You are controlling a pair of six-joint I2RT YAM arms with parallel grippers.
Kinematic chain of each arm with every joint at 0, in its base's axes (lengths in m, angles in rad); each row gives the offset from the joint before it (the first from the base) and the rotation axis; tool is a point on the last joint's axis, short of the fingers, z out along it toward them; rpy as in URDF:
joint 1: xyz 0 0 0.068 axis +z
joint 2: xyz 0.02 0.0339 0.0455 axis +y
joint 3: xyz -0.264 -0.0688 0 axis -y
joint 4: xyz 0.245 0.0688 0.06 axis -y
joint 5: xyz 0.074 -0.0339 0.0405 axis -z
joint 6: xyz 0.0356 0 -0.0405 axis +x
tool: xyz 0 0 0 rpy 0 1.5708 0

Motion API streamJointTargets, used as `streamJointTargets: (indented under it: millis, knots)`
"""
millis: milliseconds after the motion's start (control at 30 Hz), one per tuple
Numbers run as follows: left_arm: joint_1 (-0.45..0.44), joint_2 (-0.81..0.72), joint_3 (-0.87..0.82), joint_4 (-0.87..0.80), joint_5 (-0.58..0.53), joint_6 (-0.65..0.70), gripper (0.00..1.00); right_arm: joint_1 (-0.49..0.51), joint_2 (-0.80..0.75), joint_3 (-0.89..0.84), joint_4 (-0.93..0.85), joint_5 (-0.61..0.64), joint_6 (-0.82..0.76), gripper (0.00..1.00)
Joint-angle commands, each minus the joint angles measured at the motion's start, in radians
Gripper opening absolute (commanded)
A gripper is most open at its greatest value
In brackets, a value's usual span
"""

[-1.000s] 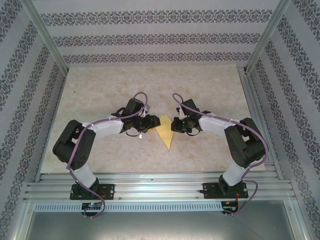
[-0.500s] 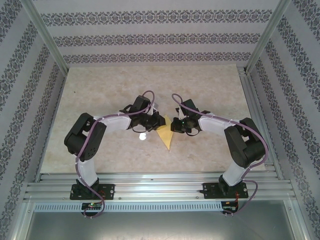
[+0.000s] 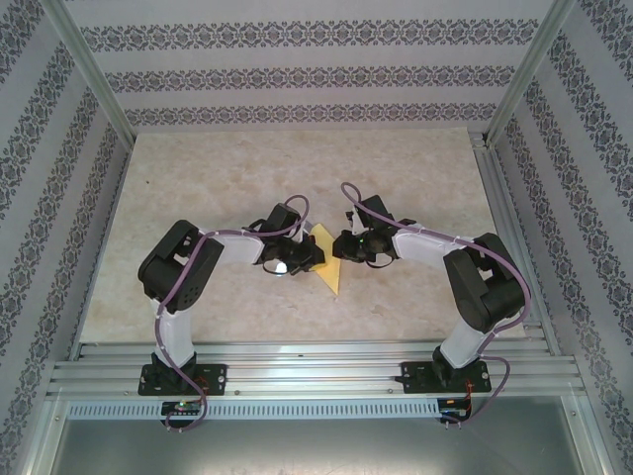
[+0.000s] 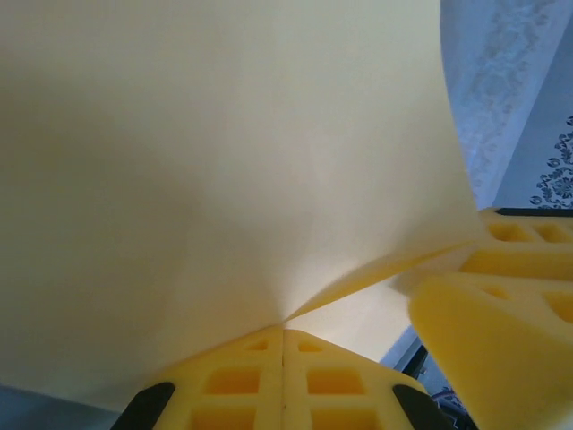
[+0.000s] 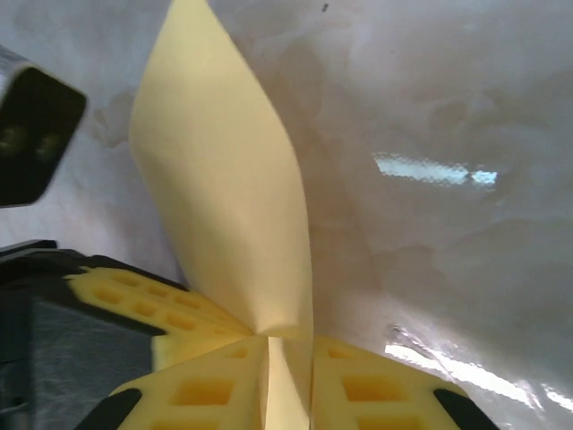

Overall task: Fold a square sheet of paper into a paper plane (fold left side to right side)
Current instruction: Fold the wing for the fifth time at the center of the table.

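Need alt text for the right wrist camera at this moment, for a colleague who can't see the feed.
A yellow sheet of paper stands up from between the right gripper's two yellow fingers, leaning up and left over a pale marbled table. The left gripper's yellow fingers meet the sheet from the lower left, and a dark block sits at the upper left.

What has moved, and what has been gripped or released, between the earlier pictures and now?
The left gripper moved right, toward the right gripper, and shut on the left side of the folded yellow paper, pinching it so the paper looks narrower from above. The right gripper stayed at the paper's right edge; the paper's near tip stayed in place on the table.
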Motion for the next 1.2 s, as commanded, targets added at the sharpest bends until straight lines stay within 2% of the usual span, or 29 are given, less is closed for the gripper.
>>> streamJointTargets:
  millis: [0, 267, 367, 567, 700, 933, 1000, 1167]
  knots:
    - [-0.018, 0.022, -0.014, 0.019, -0.021, 0.016, 0.03, 0.006, -0.032, -0.013, 0.058, -0.072, 0.053, 0.22]
    - [-0.018, 0.032, -0.025, 0.019, -0.04, 0.022, 0.01, 0.009, -0.039, -0.032, 0.083, -0.103, 0.077, 0.25]
    - [-0.018, 0.032, -0.029, 0.022, -0.04, 0.019, 0.01, -0.002, -0.04, -0.046, 0.062, -0.06, 0.073, 0.26]
    - [-0.018, 0.023, -0.03, 0.012, -0.042, 0.024, 0.01, -0.062, -0.09, -0.081, 0.002, -0.001, 0.018, 0.39]
    - [-0.018, 0.021, -0.03, 0.01, -0.05, 0.023, 0.01, -0.042, -0.086, -0.15, 0.105, -0.062, 0.059, 0.38]
    - [-0.018, 0.02, -0.023, 0.0, -0.055, 0.03, 0.0, 0.034, -0.161, -0.261, 0.198, 0.054, 0.067, 0.35]
    - [-0.018, 0.019, -0.021, -0.002, -0.054, 0.033, 0.0, 0.05, -0.159, -0.275, 0.214, 0.057, 0.072, 0.31]
    - [-0.018, 0.019, -0.015, -0.01, -0.057, 0.036, 0.0, 0.085, -0.143, -0.316, 0.285, 0.05, 0.123, 0.3]
